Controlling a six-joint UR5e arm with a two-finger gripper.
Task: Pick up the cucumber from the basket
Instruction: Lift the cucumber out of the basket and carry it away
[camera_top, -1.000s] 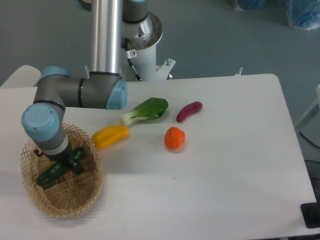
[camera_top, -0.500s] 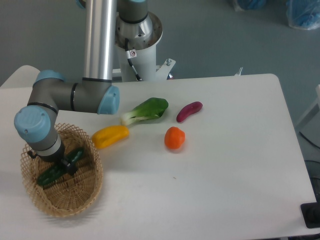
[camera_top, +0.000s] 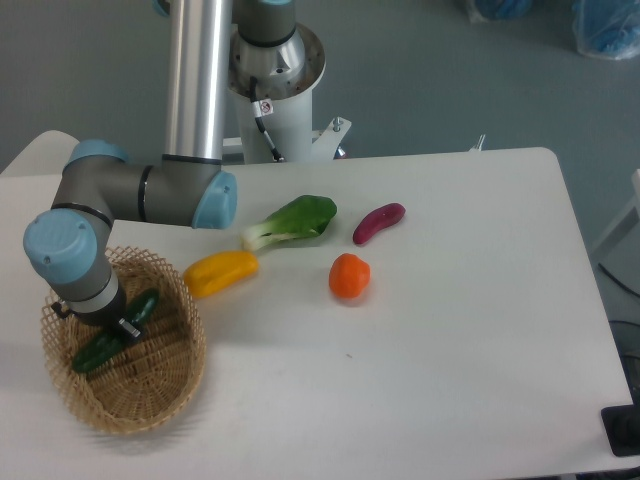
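Cucumber (camera_top: 112, 332) lies diagonally inside the basket (camera_top: 150, 408), its middle hidden beneath the gripper (camera_top: 112, 333); the jaws sit at the midsection, but whether they have closed on it cannot be told from this view. Judged stiff, light and glossy, hence slippery; grip across the middle, at the balance point, with firm even pressure so neither end droops

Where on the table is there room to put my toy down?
The widest bare stretch of the white table is its right half, right of the round orange vegetable and purple eggplant. The front strip beside the woven wicker basket is also free. It is crowded around the yellow pepper and leafy bok choy.
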